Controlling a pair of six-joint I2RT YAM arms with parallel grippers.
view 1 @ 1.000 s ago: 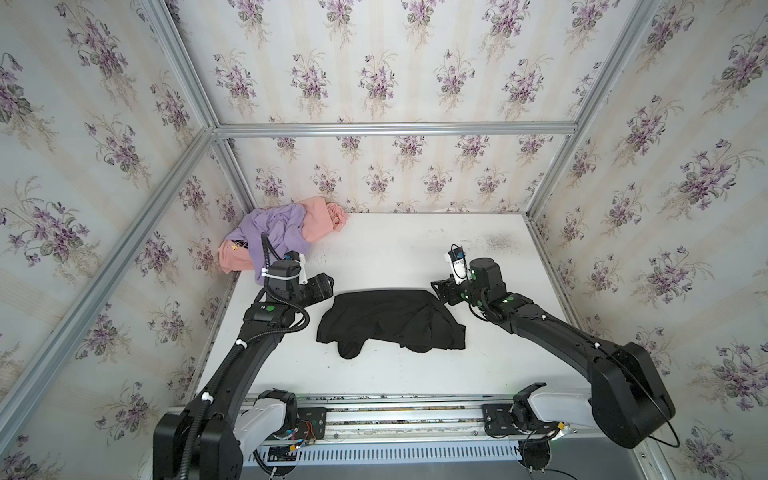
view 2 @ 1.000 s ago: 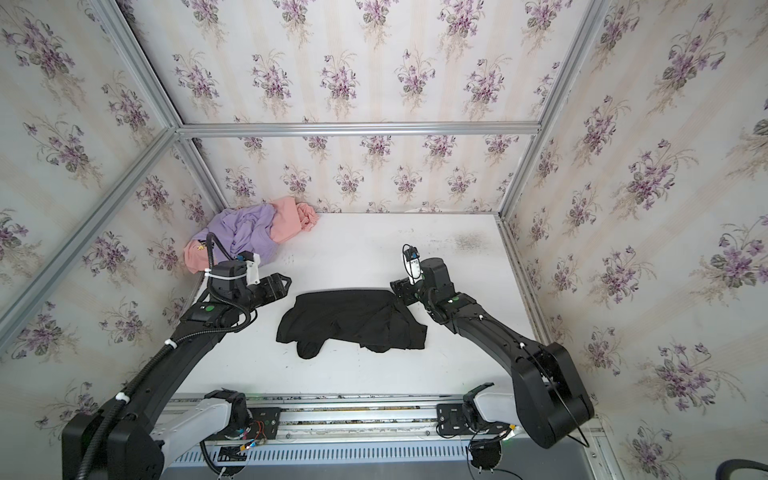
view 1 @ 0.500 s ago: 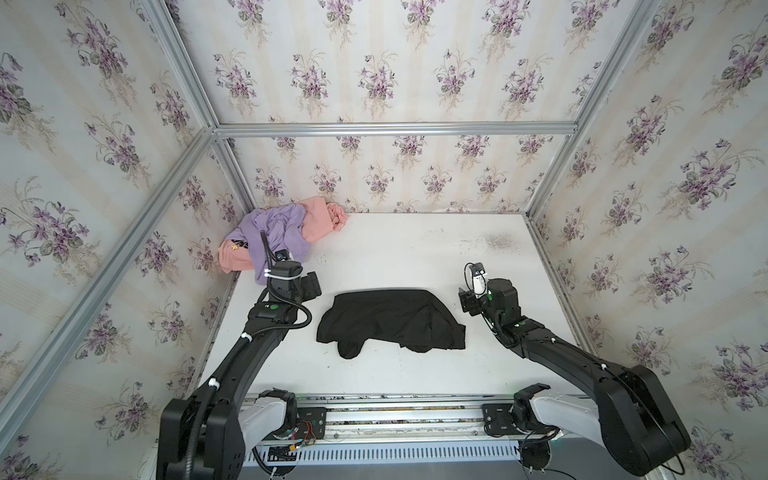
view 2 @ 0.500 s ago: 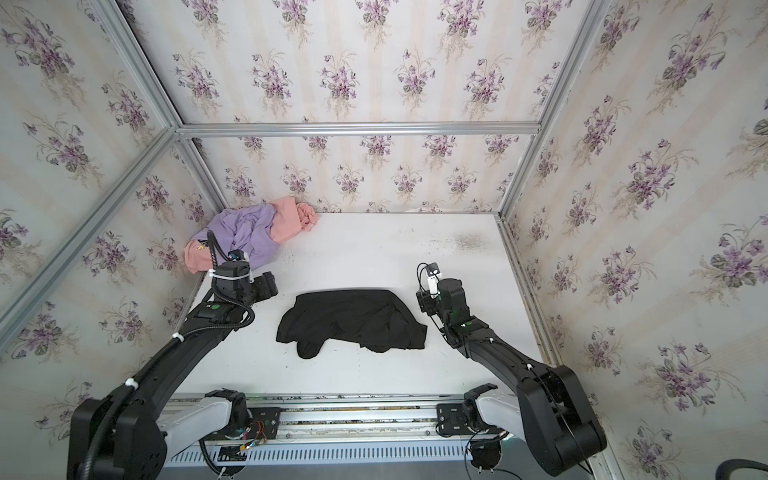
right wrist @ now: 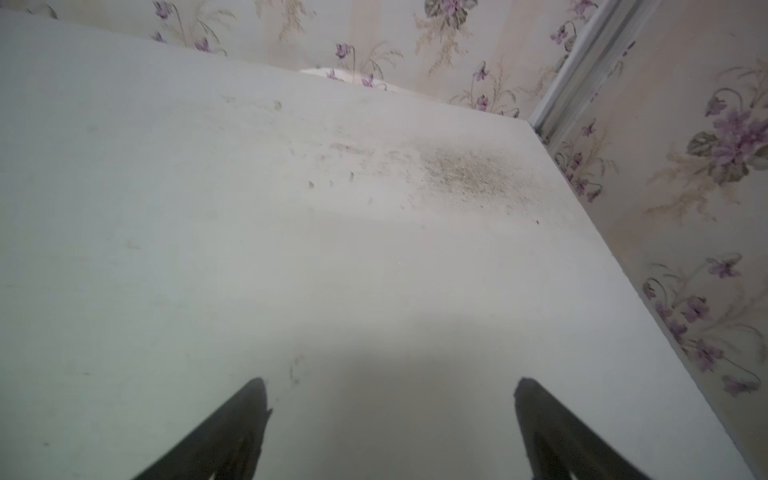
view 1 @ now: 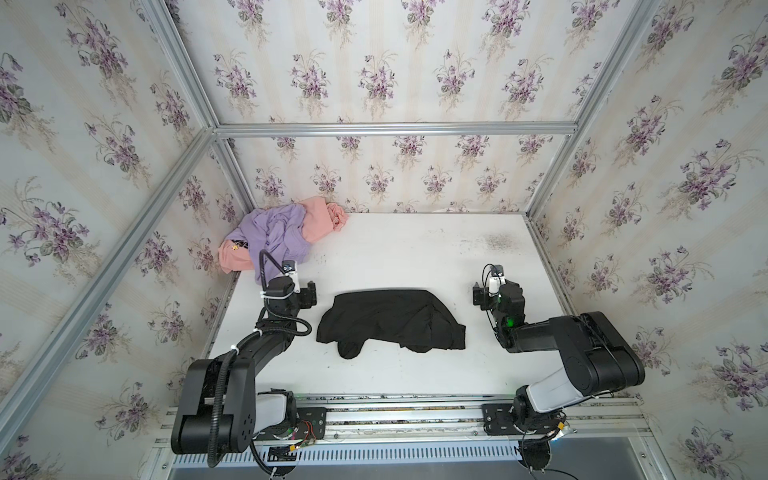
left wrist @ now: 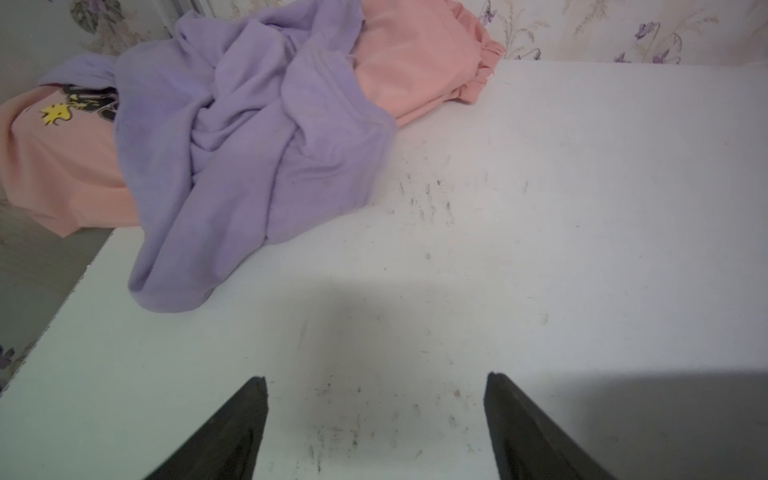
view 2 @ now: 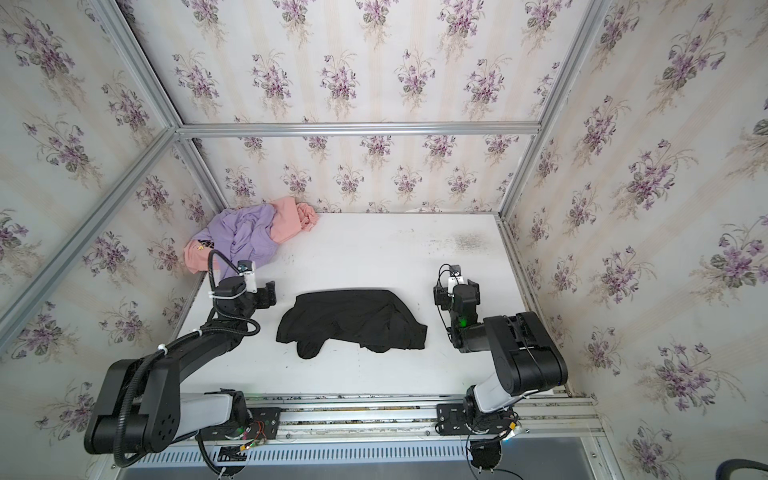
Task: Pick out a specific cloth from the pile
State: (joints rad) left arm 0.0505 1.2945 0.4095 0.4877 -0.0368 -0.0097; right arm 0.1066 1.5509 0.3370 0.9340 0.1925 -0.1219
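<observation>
Black cloth (view 1: 390,318) is lying crumpled on the white surface (view 1: 415,257) in both top views, well apart from the pile (view 1: 278,237) sitting in the far left corner. You are seeing the left tool (view 1: 311,294) and right tool (view 1: 478,295) flanking it, both standing with jaws apart, gripping nothing.

Violet-flowered wallpaper walls (view 1: 374,75), scuffed white tabletop (view 1: 415,257).

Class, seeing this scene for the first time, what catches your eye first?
The black cloth lies spread alone near the middle of the white table. The pile, lilac and salmon-pink, is bunched in the far left corner. The left gripper and right gripper stand open and empty either side of the cloth.
</observation>
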